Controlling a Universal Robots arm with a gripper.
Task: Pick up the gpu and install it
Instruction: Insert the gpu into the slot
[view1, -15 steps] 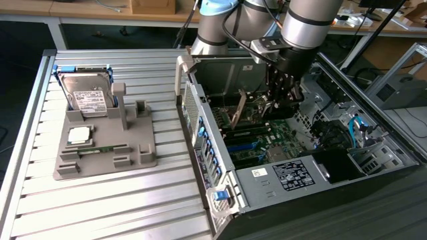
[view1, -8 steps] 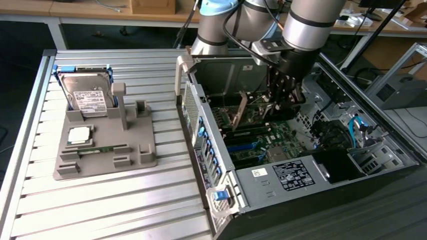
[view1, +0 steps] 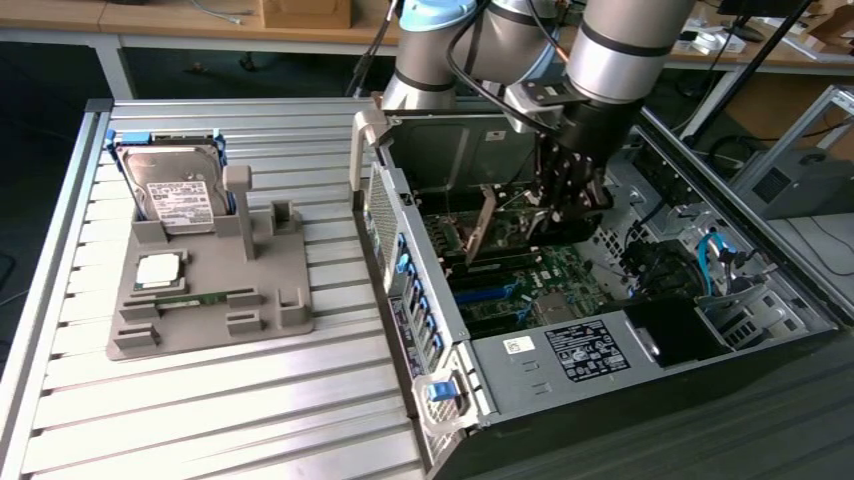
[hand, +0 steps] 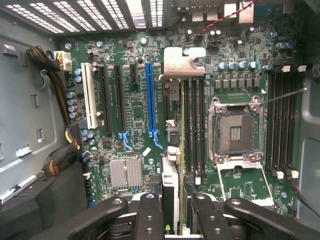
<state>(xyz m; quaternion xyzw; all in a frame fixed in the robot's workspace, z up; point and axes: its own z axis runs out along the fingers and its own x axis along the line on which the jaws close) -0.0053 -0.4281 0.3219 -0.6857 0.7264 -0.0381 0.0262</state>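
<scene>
Ribbed metal counter (view1: 200, 400) | open PC case (view1: 441, 400) at 3 o'clock | fingers (hand: 150, 215) hold gpu (hand: 170, 190) edge-on above the motherboard (hand: 135, 105) | picked up, not yet seated

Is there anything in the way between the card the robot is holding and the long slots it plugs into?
Nothing visible blocks it. The gripper holds the gpu edge-on above the motherboard, inside the open computer case. The blue slot and the black slots beside it look bare, with no cable lying across them.
</scene>
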